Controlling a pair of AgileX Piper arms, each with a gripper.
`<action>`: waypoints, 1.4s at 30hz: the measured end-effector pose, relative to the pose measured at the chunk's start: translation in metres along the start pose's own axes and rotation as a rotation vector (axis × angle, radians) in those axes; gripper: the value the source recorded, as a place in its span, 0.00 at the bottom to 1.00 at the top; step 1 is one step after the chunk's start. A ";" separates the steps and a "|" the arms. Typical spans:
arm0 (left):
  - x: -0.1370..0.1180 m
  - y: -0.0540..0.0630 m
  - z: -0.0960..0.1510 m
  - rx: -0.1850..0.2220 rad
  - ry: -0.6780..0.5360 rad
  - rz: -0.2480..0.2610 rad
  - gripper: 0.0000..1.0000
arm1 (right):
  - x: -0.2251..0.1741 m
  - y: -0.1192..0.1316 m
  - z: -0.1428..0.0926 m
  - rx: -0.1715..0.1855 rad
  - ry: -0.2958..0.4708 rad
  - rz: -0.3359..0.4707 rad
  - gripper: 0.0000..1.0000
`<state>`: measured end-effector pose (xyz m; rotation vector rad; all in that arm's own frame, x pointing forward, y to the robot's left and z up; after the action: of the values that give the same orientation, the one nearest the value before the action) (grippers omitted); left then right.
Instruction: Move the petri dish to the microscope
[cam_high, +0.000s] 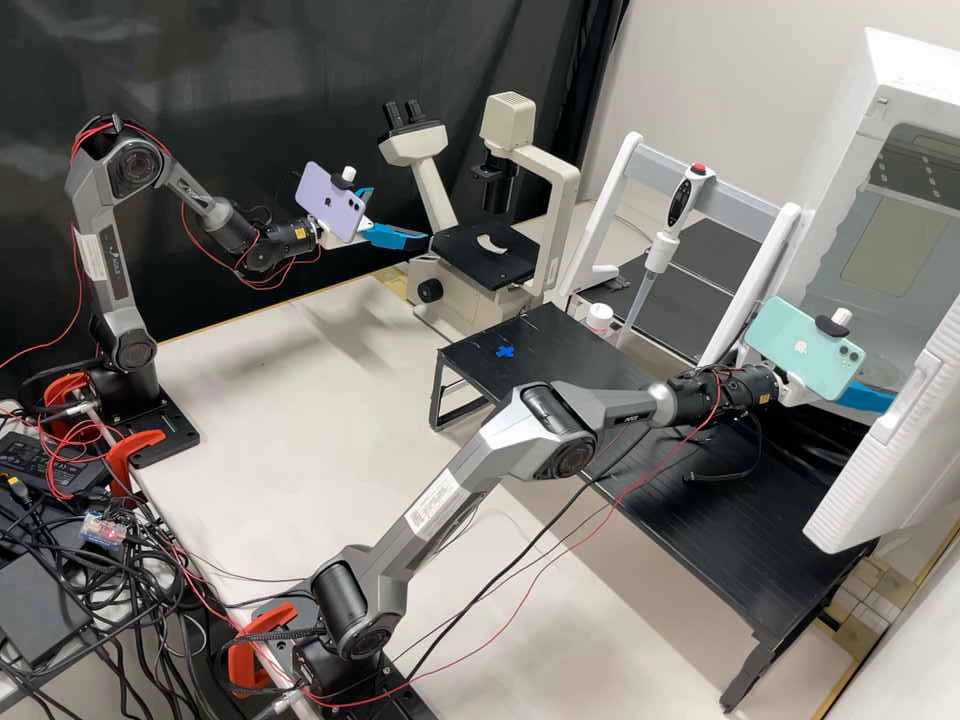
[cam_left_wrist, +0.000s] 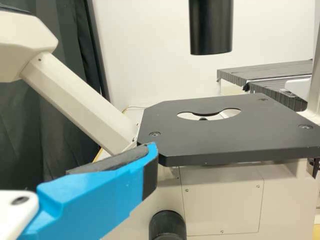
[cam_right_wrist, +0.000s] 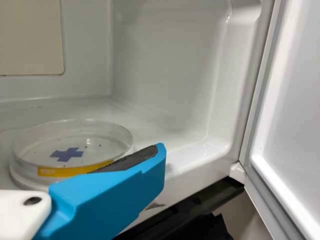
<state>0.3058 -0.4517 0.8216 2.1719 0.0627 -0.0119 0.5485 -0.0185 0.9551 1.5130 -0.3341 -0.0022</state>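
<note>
Petri dish (cam_right_wrist: 75, 171): clear, shallow; likely light, stiff, slippery, brittle. Hold gently by opposite side walls. Left jaws: wide, empty. Right jaws: wide, near dish.

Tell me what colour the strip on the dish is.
Yellow: the strip on the dish shows best in the right wrist view.

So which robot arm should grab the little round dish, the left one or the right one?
The right one, I think. Its gripper is at the open white box, right by the petri dish. The left gripper is over by the microscope.
</note>
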 end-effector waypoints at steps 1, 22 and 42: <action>0.000 0.000 0.000 0.000 0.000 0.000 1.00 | 0.000 0.000 0.000 0.000 0.002 0.000 0.00; 0.000 0.000 0.000 0.000 0.000 0.000 1.00 | 0.001 0.000 -0.001 0.000 0.008 -0.001 0.00; 0.000 0.000 0.000 0.000 0.000 0.000 1.00 | 0.000 -0.003 0.000 0.012 0.015 -0.014 0.00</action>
<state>0.3058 -0.4517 0.8216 2.1719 0.0627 -0.0119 0.5494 -0.0189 0.9523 1.5263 -0.3126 -0.0001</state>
